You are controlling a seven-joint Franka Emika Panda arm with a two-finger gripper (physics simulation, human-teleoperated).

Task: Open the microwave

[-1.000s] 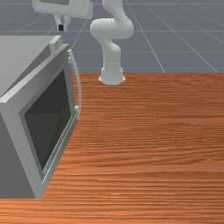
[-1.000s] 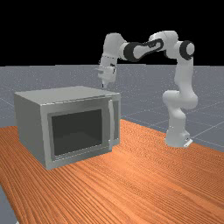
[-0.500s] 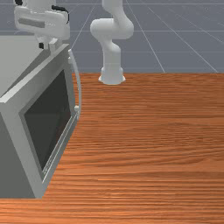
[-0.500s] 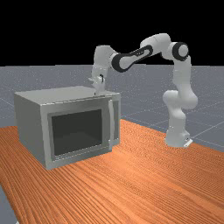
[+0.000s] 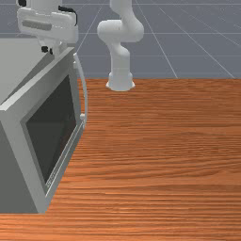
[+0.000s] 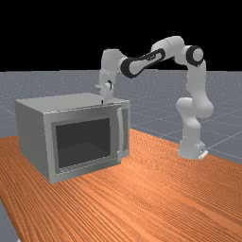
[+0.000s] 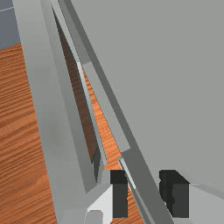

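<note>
Orange-brown wood table [image 5: 160, 160]; on it, grey microwave [image 5: 44, 129] at front view's left, arm base [image 5: 120, 82] by far edge.

The front view faces the arm [image 5: 121, 30] across the surface [image 5: 164, 141], angled down, near enough that the microwave [image 5: 23, 59] is cut off at the front view's left. The far view looks obliquely from farther back at a shallower tilt, taking in the whole arm and microwave; both views share the arm's base [image 5: 120, 80]. The wrist view looks down from the arm's end, close above the microwave. The door [image 7: 48, 109] appears in all three.
</note>
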